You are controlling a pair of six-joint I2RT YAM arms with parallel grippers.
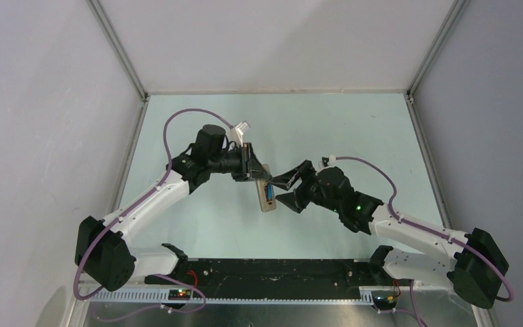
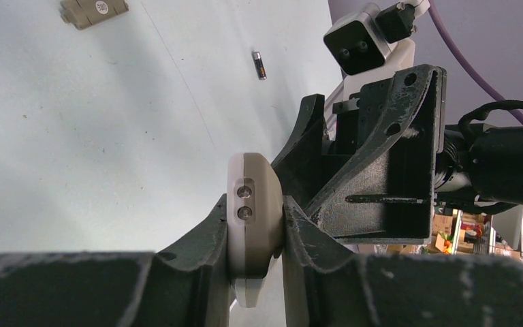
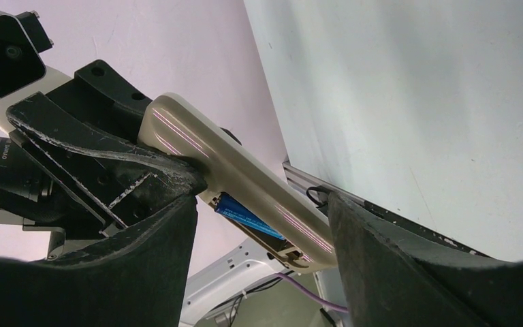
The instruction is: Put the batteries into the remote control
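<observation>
My left gripper (image 1: 253,169) is shut on the remote control (image 1: 267,193) and holds it above the table with its tan back up. In the left wrist view the remote (image 2: 253,204) shows end-on, clamped between the fingers of the left gripper (image 2: 255,208). The bright blue battery (image 3: 248,218) lies in the remote's (image 3: 245,170) recessed slot; it also shows in the top view (image 1: 270,193). My right gripper (image 1: 281,190) is open, and in its wrist view (image 3: 259,204) its fingers stand on either side of the remote's free end. The dark battery (image 2: 259,65) lies loose on the table.
A small tan-grey cover piece (image 2: 94,10) lies on the table beyond the dark battery. Grey walls enclose the table (image 1: 354,129) on three sides. A black rail (image 1: 272,272) with the arm bases runs along the near edge.
</observation>
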